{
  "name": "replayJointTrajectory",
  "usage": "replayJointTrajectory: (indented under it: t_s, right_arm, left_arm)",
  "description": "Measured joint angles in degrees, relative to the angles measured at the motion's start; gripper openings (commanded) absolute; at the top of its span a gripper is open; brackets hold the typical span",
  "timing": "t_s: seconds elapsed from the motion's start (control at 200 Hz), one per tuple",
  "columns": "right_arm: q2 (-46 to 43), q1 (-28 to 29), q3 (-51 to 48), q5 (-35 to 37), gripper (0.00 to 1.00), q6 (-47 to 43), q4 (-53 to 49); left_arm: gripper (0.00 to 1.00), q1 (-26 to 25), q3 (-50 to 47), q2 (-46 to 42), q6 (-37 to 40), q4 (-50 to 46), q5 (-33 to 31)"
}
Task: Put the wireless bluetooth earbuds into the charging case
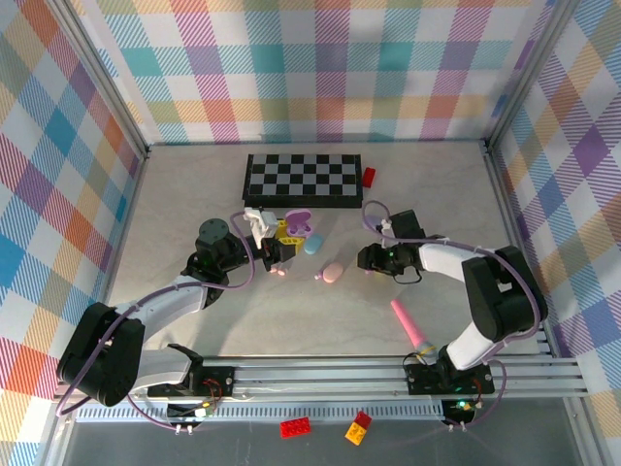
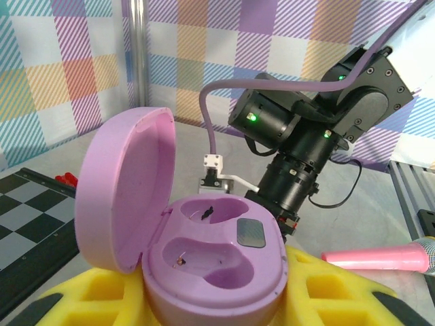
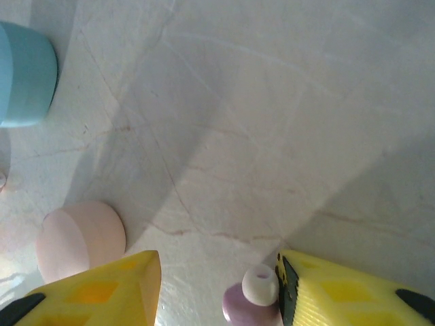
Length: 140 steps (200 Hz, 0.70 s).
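Glossy lilac charging case (image 2: pixel 211 268) clamped in left gripper (image 2: pixel 216 305); right gripper (image 3: pixel 217 278) flanks rounded earbud (image 3: pixel 253 299), grip unclear.

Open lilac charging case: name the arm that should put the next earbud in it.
Right, most likely. The left gripper is shut on the open lilac oval plastic charging case, its wells empty. The right gripper has a small lilac earbud with a white tip between its open fingers.

There are three oval cases, namely the lilac case (image 2: pixel 224 272), blue case (image 1: pixel 312 243) and pink case (image 1: pixel 333 273), two lilac earbuds (image 3: pixel 250 300), one checkerboard (image 1: pixel 303 181), one pink stick (image 1: pixel 411 330), and four toy bricks, namely the far red brick (image 1: pixel 369 176), two near red bricks (image 1: pixel 295 426) and orange-yellow brick (image 1: pixel 358 428).
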Motion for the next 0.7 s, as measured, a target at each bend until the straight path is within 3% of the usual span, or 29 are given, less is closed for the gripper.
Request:
replayJointTrajectory:
  t_s: [0.41, 0.7]
  right_arm:
    - [-5.4, 1.79, -2.43, -0.31, 0.53, 1.46, -4.24]
    - [-11.56, 8.07, 2.99, 13.16, 0.52, -1.05, -16.59]
  left_arm:
    - [0.34, 0.0, 0.0, 0.0, 0.0, 0.0, -0.02]
    - [0.34, 1.27, -1.38, 0.0, -0.76, 2.19, -0.74]
